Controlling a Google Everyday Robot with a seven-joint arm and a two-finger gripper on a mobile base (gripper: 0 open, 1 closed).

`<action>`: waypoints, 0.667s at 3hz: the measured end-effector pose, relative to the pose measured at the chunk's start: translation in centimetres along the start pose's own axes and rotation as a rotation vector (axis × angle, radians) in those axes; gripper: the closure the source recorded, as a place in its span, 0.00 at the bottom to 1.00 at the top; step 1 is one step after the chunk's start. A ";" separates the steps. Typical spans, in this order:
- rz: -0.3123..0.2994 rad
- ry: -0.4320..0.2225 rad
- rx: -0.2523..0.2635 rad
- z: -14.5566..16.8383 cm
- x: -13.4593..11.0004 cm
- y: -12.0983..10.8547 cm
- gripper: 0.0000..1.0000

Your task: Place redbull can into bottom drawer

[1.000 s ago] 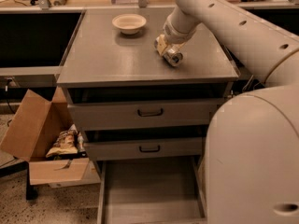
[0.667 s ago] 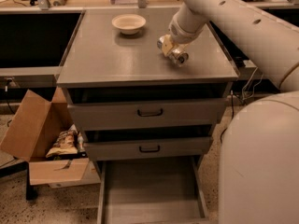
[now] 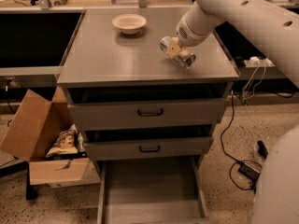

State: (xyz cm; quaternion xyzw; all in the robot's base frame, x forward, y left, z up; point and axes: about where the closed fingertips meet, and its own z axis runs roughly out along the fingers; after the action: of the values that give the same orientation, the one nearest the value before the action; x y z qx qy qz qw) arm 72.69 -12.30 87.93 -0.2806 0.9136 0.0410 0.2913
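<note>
Your gripper sits over the right front part of the desk, at the end of the pale arm reaching in from the upper right. Its tan fingers are pinched around the middle of the redbull can. The can lies tilted on its side in that grip, with one shiny end toward the bowl side and the other toward the desk's front edge. You cannot tell whether the can touches the desk or hangs just above it.

The cream bowl stands further back and to the left on the desk, well apart from the can. Below the desk, the two upper drawers with dark handles are slightly ajar. The bottom drawer is pulled well out, showing its flat grey floor. An open cardboard box sits on the floor to the left of the drawers.
</note>
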 end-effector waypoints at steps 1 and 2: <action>-0.043 -0.007 -0.061 0.0 0.1 0.7 1.00; -0.174 -0.043 -0.146 -1.9 1.7 3.0 1.00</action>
State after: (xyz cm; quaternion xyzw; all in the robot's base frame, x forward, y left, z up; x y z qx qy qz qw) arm 68.99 -11.08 88.32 -0.3783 0.8739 0.0880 0.2923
